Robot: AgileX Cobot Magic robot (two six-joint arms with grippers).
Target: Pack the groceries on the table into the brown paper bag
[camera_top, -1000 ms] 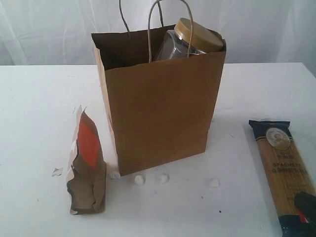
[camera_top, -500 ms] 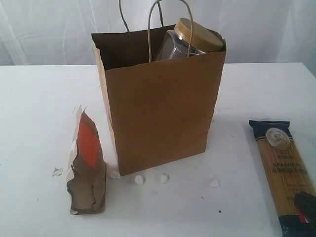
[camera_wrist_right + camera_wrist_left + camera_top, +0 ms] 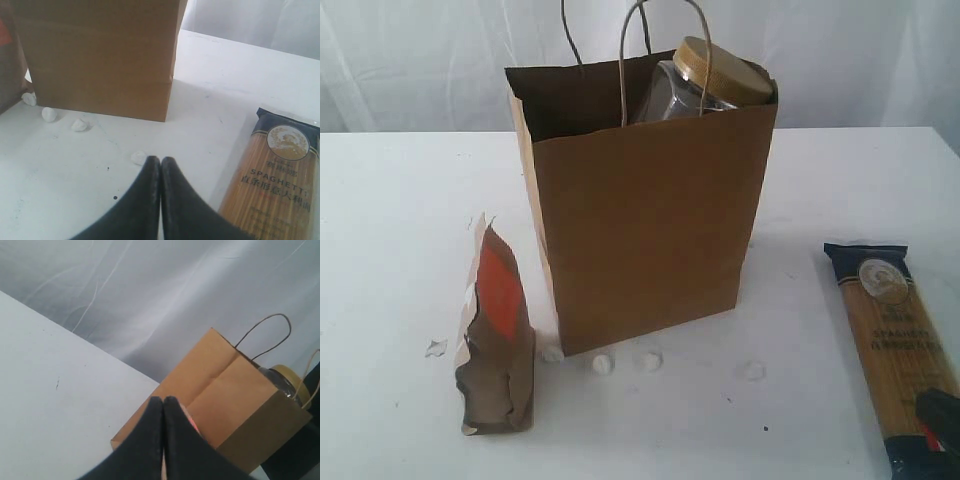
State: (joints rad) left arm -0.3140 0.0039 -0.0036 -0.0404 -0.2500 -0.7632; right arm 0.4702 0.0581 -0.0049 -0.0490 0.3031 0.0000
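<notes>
left jaws are pressed together and hold nothing. just past their tips peeks the small brown pouch with the orange-red panel [image 3: 498,340], upright on the white counter [image 3: 390,200]. beyond it stands the tall brown kraft paper bag with twisted loop handles [image 3: 650,230]. the tan-lidded clear jar [image 3: 710,78] leans in the end of the bag farther from those jaws, so the nearer half of the mouth looks free.

small white pebble-like bits [image 3: 603,365] lie ahead of the right jaws, one almost at their tips. right jaws are also pressed together and empty, with the long spaghetti packet [image 3: 895,335] flat just beside them.

the packet seems the likelier next pick. part the jaws first and straddle its narrow width near mid-length so it won't droop. squeeze gently, since pasta snaps. then tip it on end and lower it into the free side, clear of handles and jar. the pouch is best pinched at its crimped top.
</notes>
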